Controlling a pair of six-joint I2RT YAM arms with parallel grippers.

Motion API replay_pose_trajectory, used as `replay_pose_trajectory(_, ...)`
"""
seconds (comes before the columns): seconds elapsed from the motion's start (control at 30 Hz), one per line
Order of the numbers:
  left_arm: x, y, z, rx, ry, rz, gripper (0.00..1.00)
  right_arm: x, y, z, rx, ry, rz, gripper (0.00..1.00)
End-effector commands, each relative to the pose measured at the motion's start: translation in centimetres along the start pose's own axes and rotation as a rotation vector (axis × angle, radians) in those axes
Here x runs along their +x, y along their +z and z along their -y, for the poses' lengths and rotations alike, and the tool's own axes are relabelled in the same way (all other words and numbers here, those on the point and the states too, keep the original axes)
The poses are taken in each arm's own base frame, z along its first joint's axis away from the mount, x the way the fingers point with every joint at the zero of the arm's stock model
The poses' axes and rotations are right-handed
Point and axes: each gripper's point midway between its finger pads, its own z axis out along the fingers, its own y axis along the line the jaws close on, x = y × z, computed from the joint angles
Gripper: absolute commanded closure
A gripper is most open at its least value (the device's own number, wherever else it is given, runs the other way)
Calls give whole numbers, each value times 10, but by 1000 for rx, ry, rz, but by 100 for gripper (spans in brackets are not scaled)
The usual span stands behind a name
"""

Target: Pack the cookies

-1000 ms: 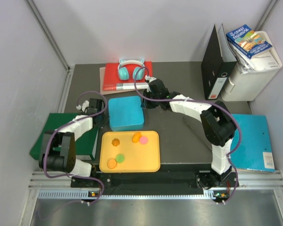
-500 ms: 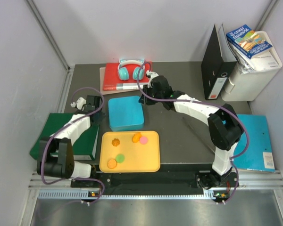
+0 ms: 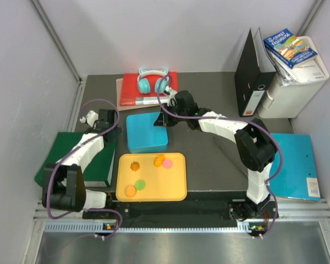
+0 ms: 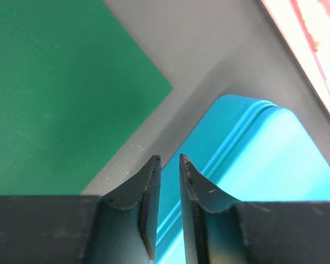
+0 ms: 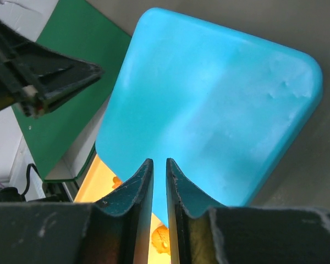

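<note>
Dark grey tabletop runs between pale walls, with a green folder at its left edge. Above that folder hangs my left pincer, which has drawn outward, away from the blue box. Its fingers are nearly closed, a thin slit between them, and hold nothing. In its wrist view the box's left corner sits just beyond the tips.

On the near side of the box the cookies lie loose on the yellow tray, five of them, none packed. They are well apart from both pincers.

My right pincer has moved in from just right of the box to the box's far right corner. It too is almost closed and empty. I judge that the box needs opening first.
</note>
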Motion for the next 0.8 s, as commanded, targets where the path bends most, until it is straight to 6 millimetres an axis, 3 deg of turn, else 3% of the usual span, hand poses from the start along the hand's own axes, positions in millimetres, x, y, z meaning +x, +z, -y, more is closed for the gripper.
replay_pose_trajectory(0.0,14,25,0,-17,-39,-45,78,-23,-1,-21,-74,-23,55,85)
replay_pose_trajectory(0.3,39,53,-5,-17,-104,-127,85,-15,14,-33,-167,6,-13,85)
replay_pose_trajectory(0.7,55,63,-6,-12,-99,-191,89,26,55,-30,-179,31,-156,84)
replay_pose_trajectory(0.77,56,64,-6,-11,-99,-192,89,24,60,-37,-197,16,-158,84)
